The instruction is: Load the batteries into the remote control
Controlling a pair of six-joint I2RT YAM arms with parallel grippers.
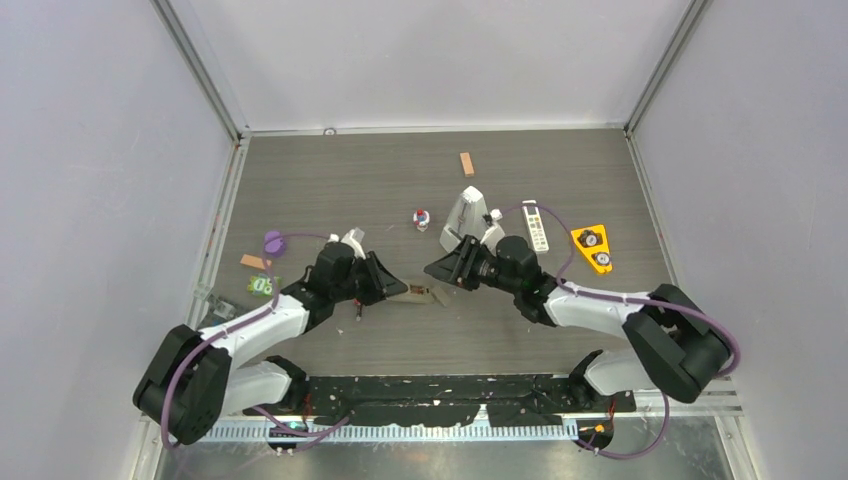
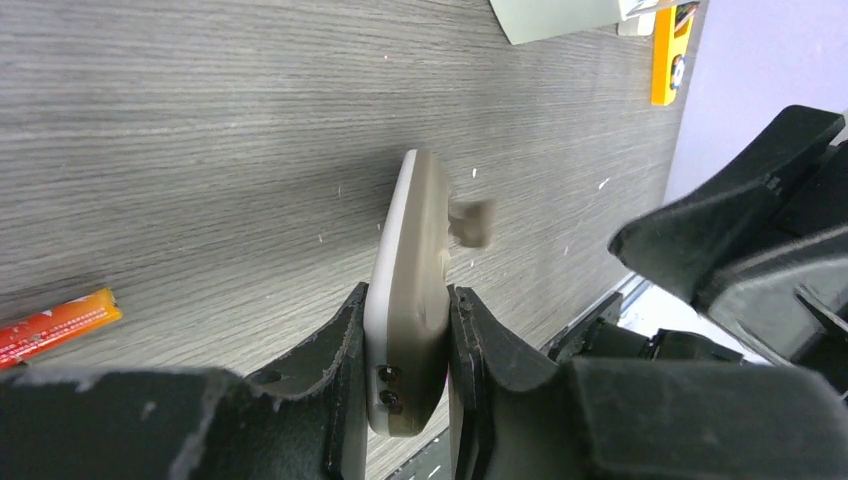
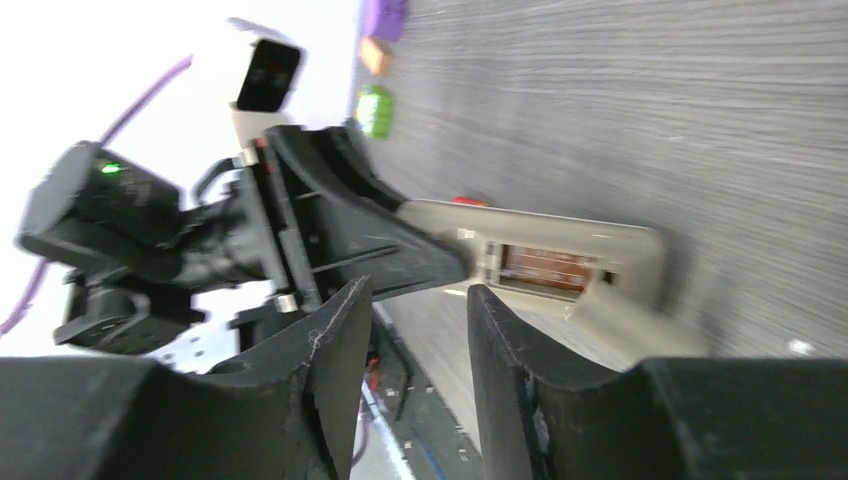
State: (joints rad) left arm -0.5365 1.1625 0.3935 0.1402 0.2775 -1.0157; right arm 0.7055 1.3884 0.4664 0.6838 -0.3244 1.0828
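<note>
The left gripper [image 1: 397,287] is shown just left of table centre, its jaws closed narrowly on one end of the remote control [image 1: 421,293]. The remote is held on edge with its battery bay uncovered. A battery [image 2: 55,322] lies on the table [image 1: 400,180] at 8 o'clock of the remote. At 3 o'clock, the right gripper [image 1: 434,268] is partly parted, with nothing held.

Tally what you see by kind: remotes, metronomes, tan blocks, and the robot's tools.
Remotes: 2, the slim remote control and the white buttoned remote
Metronomes: 1, the grey metronome
Tan blocks: 2, the far block and the left block
Tools: 2, left tool and right tool
Total: 7
</note>
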